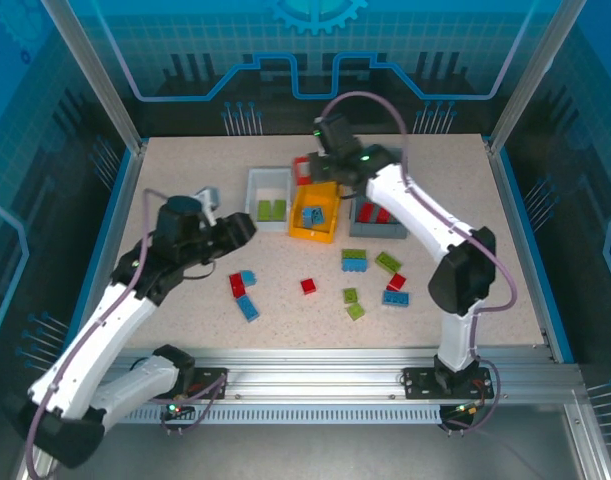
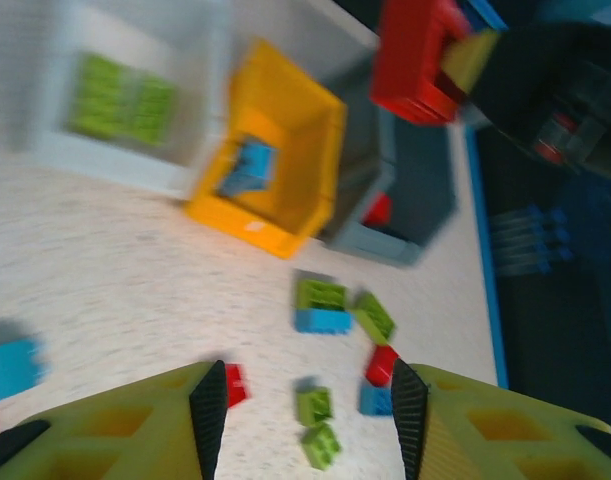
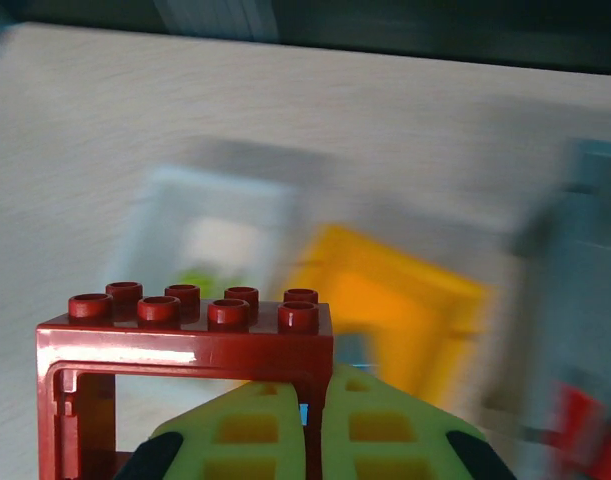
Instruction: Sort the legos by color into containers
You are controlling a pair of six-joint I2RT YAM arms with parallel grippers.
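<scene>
Red and studded, a hollow frame-shaped brick [image 3: 185, 345] is hanging in the right hand [image 3: 318, 400], whose fingers are clenching one of its upright sides. Seen from above, that hand is hovering at the far end of the orange-yellow bin [image 1: 313, 237], the middle of three bins sitting in a row toward the back of the worktop [image 1: 285, 325]. That bin is holding a blue brick [image 1: 313, 214]. The white bin [image 1: 251, 195] on its left is holding green bricks [image 1: 272, 210], and the grey bin [image 1: 377, 233] on its right is holding red ones [image 1: 370, 213]. The left hand [image 2: 310, 410] is hanging released near the white bin, fingers apart with nothing between them. Loose bricks [image 1: 354, 260] in red, blue and green are lying scattered on the worktop in front of the bins.
</scene>
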